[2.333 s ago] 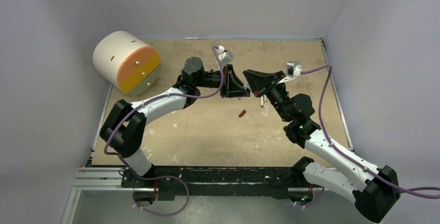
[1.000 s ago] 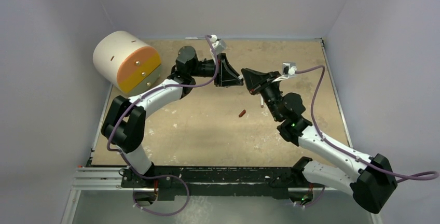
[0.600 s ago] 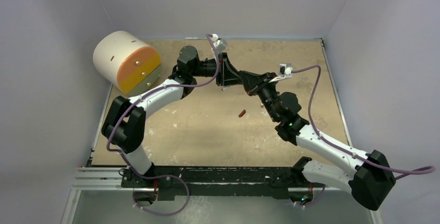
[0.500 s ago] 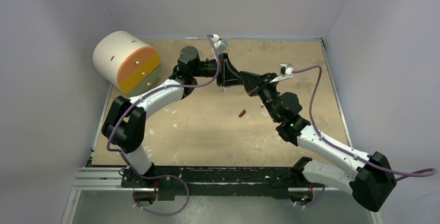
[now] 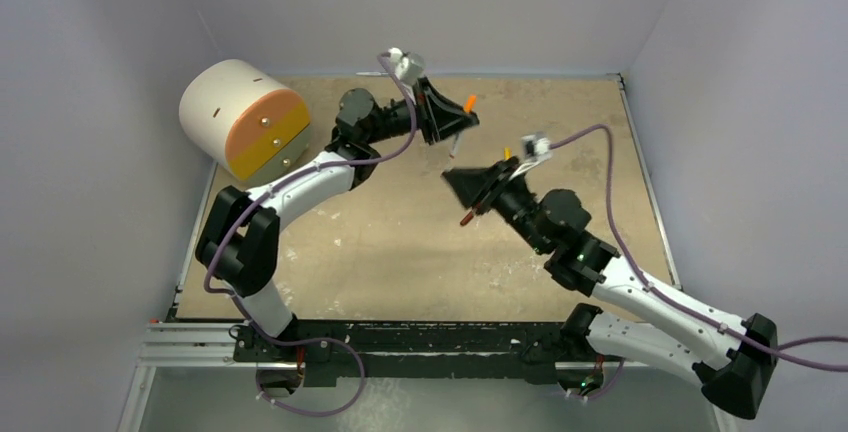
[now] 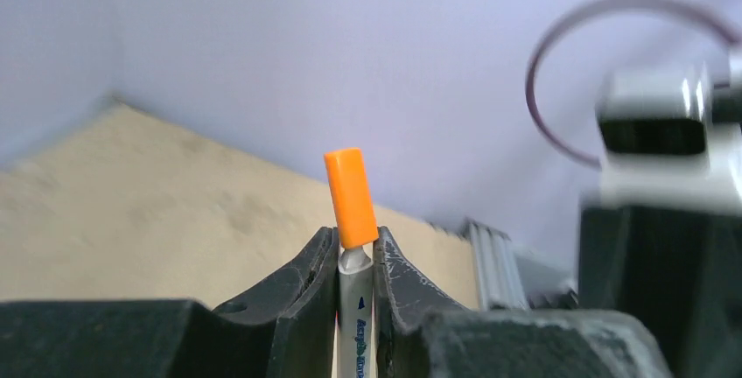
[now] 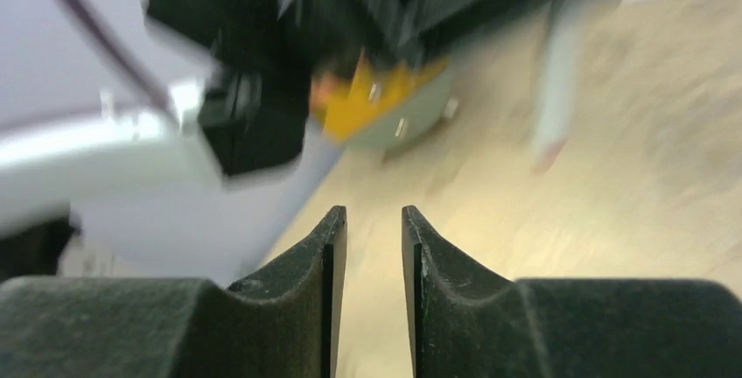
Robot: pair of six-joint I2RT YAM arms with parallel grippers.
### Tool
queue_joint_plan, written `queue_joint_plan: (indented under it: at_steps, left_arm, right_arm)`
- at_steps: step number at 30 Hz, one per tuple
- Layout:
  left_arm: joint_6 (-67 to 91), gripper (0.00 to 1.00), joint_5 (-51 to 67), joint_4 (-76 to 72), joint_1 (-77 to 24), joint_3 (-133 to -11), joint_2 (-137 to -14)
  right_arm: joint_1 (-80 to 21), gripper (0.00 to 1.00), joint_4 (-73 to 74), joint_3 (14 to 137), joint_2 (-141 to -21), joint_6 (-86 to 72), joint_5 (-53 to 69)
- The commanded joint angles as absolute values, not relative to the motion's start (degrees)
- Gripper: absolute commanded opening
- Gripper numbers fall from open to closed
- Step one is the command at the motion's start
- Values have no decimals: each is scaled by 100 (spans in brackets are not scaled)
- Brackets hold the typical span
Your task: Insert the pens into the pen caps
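Note:
My left gripper (image 5: 460, 122) (image 6: 356, 240) is raised over the far middle of the table and is shut on a white pen (image 5: 456, 137) (image 6: 354, 308). An orange cap (image 5: 470, 102) (image 6: 350, 196) sits on the pen's upper end, sticking out past the fingertips. My right gripper (image 5: 458, 196) (image 7: 374, 220) hangs lower and nearer, its jaws a narrow gap apart with nothing between them. A dark red-brown cap (image 5: 466, 219) lies on the table just beside it. The other pens and caps are not in view, except for a small orange bit (image 5: 507, 153) by the right wrist.
A big white drum with an orange and yellow face (image 5: 245, 117) stands at the far left and shows blurred in the right wrist view (image 7: 385, 98). Walls close in the tan table (image 5: 380, 252) on three sides.
The two grippers were together half a second ago. Now the left one has lifted and tilted with the capped pen. The right one has pulled back down towards the dark cap, open.

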State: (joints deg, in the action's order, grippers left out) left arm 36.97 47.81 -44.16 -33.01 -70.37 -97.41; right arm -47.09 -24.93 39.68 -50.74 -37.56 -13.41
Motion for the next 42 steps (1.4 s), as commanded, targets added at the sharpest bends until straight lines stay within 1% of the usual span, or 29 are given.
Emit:
queue_joint_plan:
  at_steps: [1, 6, 13, 17, 20, 22, 30, 34, 42]
  left_arm:
    - [3856, 0, 2954, -5816, -3199, -7460, -9269]
    - [3717, 0, 2881, -5657, -3188, -7357, -9204]
    - [3869, 0, 2881, -5866, -3188, -7305, -9205]
    - [4103, 0, 2934, -6021, -3190, -7255, -9247]
    - [4465, 0, 2965, -6414, -3190, -7094, -9288]
    - [4670, 0, 2979, -6655, -3195, -6937, -9276]
    - [4672, 0, 2906, -6696, -3199, -6286, -9008]
    - [4587, 0, 2867, -6645, -3199, -6114, -8890]
    - [4843, 0, 2867, -6988, -3229, -6125, -8956]
  right_arm:
    - [-5201, 33, -1061, 3924, -5098, -3869, -253]
    - [-5152, 34, -1076, 3788, -4816, -3961, -516]
    - [-5142, 35, -899, 3693, -4547, -3813, -829]
    - [-5142, 39, -956, 3873, -4512, -3333, -1228]
    - [-5126, 39, -980, 4176, -4703, -2788, -1718]
    - [-5088, 39, -1012, 4477, -4873, -2550, -1823]
    - [-4865, 40, -1093, 5202, -5095, -1980, -1787]
    - [-4716, 43, -1147, 5235, -4929, -1746, -1603]
    - [-4676, 45, -1454, 5216, -5199, -1684, -1069]
